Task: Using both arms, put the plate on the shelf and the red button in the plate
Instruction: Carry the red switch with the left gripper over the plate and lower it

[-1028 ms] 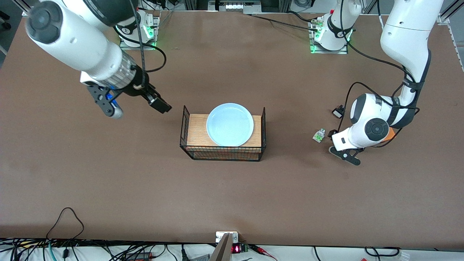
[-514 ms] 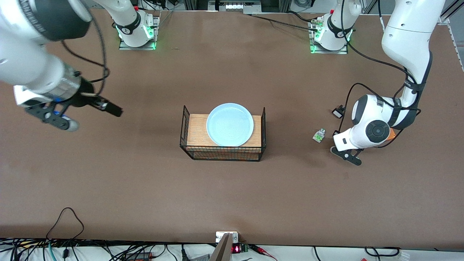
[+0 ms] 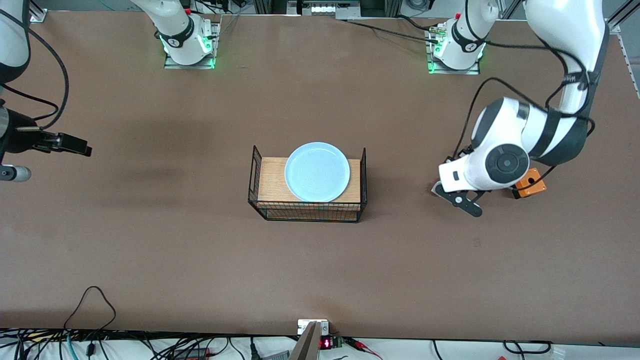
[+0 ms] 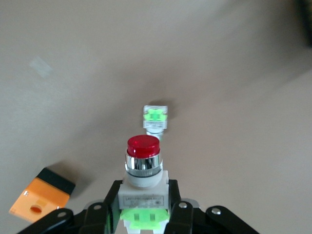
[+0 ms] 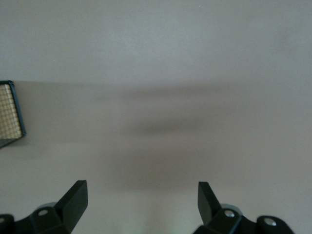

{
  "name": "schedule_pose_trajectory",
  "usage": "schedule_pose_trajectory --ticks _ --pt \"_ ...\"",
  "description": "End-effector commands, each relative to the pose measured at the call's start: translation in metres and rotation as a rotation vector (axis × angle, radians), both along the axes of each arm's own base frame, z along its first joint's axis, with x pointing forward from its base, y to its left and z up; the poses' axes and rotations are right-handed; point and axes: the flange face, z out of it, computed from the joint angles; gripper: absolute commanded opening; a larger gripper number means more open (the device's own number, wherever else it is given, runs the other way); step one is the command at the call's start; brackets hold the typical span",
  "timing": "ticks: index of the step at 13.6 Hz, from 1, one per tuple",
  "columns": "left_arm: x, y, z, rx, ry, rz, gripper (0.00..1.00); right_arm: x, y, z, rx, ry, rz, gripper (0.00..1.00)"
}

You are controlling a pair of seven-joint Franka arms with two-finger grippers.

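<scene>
Red button [image 4: 143,161]: small, light, rigid, slick cap; left gripper [image 4: 144,214] clamps its whitish body; right gripper [image 5: 141,200] released, waiting.

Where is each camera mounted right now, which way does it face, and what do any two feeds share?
Front view: high across the table, facing both bases; shows the plate on the wire rack and both arms.
Left wrist view: on the left arm, looking down past its end effector, shut on the red button, at the green switch and orange box.
Right wrist view: on the right arm, looking down past its open end effector at bare table and a rack corner.
Shared: the orange box, front and left wrist.
</scene>
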Motion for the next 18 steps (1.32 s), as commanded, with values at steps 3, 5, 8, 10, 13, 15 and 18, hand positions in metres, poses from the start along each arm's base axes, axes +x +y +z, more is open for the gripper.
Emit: schedule_pose_trajectory --ticks 3,5,8,10,13,15,18 --pt "-0.015 -0.093 0.075 -0.179 0.01 0.184 0.15 -0.023 0.005 0.005 -0.006 0.001 0.022 1.0" --pt "-0.032 -0.146 0.097 -0.22 -0.009 0.218 0.15 -0.043 0.0 0.0 0.006 -0.06 0.02 1.0" --pt "-0.044 -0.209 0.097 -0.259 -0.072 0.276 0.15 -0.05 0.001 0.006 0.009 -0.06 0.018 1.0" --pt "-0.039 -0.227 0.09 -0.307 -0.114 0.326 0.15 -0.05 0.0 0.008 0.009 -0.058 0.018 1.0" --pt "-0.028 -0.261 0.063 -0.395 -0.154 0.358 0.15 -0.045 0.009 0.018 0.0 -0.079 0.044 1.0" --pt "-0.028 -0.279 0.046 -0.414 -0.156 0.352 0.15 -0.044 0.008 0.019 0.004 -0.081 0.034 1.0" --pt "-0.04 -0.302 0.024 -0.385 -0.159 0.342 0.15 -0.042 0.009 0.013 0.006 -0.074 0.034 1.0"
